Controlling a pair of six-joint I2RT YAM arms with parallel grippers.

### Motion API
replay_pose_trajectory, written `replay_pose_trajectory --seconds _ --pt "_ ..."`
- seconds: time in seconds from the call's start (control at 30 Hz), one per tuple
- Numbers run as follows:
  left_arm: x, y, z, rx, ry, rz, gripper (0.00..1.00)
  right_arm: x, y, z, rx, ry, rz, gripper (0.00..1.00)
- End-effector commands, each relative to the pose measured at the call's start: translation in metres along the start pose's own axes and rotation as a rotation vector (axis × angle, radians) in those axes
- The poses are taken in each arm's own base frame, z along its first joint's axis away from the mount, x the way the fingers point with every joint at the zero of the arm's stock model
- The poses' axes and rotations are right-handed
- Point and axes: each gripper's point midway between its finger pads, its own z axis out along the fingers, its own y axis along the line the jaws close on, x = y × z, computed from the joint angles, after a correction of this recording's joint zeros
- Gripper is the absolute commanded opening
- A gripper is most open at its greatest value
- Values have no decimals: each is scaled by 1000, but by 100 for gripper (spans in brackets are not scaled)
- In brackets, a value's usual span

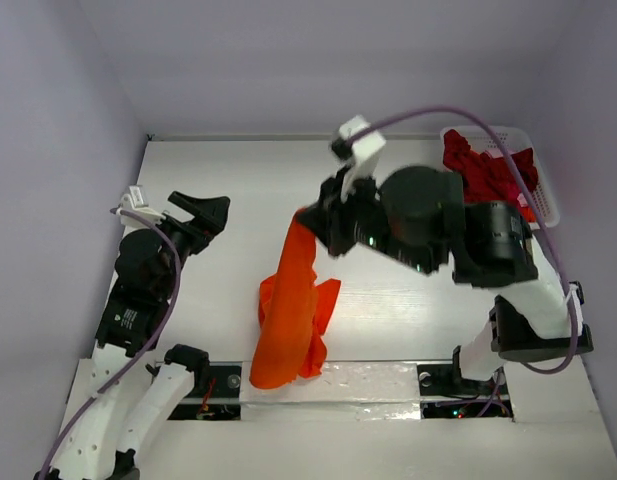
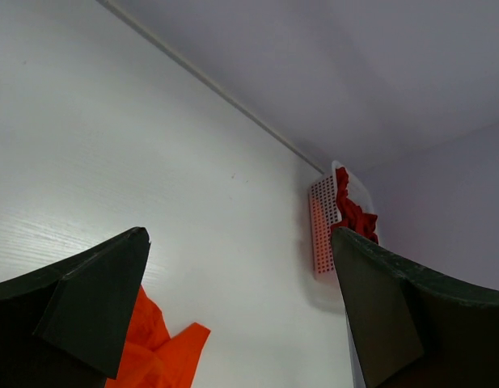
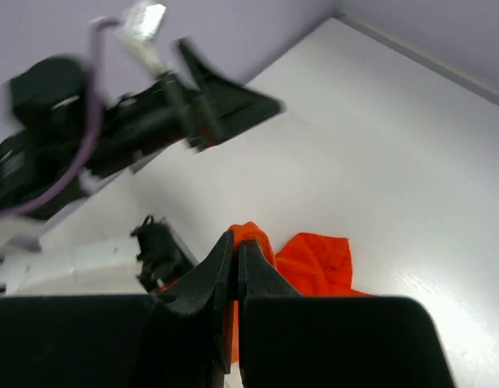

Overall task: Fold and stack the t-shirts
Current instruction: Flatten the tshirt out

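Right fingers point(image 3: 226, 260) clamp the hanging orange t-shirt point(image 1: 288, 310); left fingers point(image 1: 200, 212) spread empty; dark red t-shirt point(image 1: 478, 170) fills basket point(image 1: 548, 202).

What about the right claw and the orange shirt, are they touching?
Touching. The right wrist view shows the right claw shut on a pinch of the orange shirt.

No readable text, numbers or logos in any view. Orange t-shirt point(image 1: 286, 300) and dark red t-shirt point(image 1: 473, 160) show plain cloth only. White basket point(image 1: 548, 205) shows plain lattice only. Small white tag point(image 1: 135, 195) on the left arm's cable is too small to read.
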Motion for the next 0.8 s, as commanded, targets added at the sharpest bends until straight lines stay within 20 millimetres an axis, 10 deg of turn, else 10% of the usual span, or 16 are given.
replay_pose_trajectory --seconds 0.0,0.3,0.53,0.77 --pt "-24 -21 -2 32 -57 35 94 -39 -64 7 130 -109 212 0" --pt "22 -12 25 56 112 32 94 35 -210 90 538 98 273 0" --pt "72 21 36 -6 296 68 92 48 -284 97 681 120 372 0" --pt "128 17 9 82 587 64 81 47 -310 102 712 127 363 0"
